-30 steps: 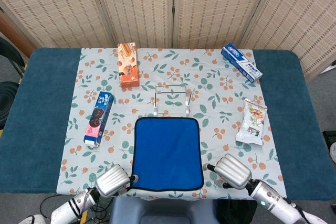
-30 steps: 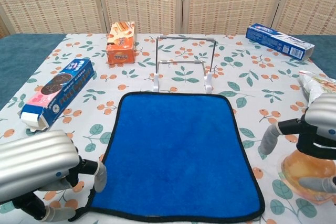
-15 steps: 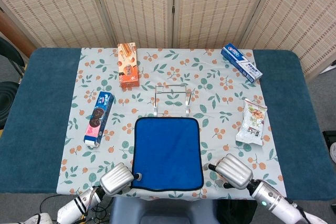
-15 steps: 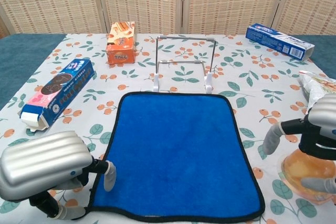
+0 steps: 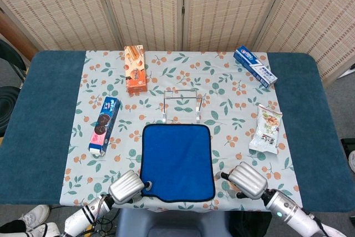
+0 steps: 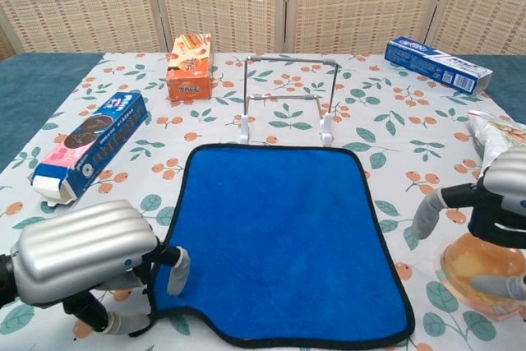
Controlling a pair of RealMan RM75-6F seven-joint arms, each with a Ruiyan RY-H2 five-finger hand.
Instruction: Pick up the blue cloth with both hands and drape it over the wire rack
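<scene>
The blue cloth [image 5: 177, 160] [image 6: 279, 236] lies flat on the flowered tablecloth, just in front of the white wire rack [image 5: 182, 104] [image 6: 288, 94], which stands upright and bare. My left hand [image 5: 126, 187] [image 6: 86, 256] is at the cloth's near-left corner. One finger lies on top of the cloth and the thumb sits at the outer edge of the corner, which is bunched inward. My right hand [image 5: 248, 180] [image 6: 493, 211] hovers just right of the cloth's near-right edge. Its fingers are apart and point toward the cloth without touching it.
An orange biscuit box [image 5: 135, 69] [image 6: 189, 67] stands back left. A blue cookie box [image 5: 104, 125] [image 6: 90, 145] lies at the left. A toothpaste box [image 5: 255, 66] [image 6: 437, 63] is back right, and a snack bag [image 5: 266, 129] [image 6: 493, 133] lies beyond my right hand.
My left hand has slid right onto the cloth's near-left corner, closing on it and pushing that corner inward. The right hand has barely shifted.
</scene>
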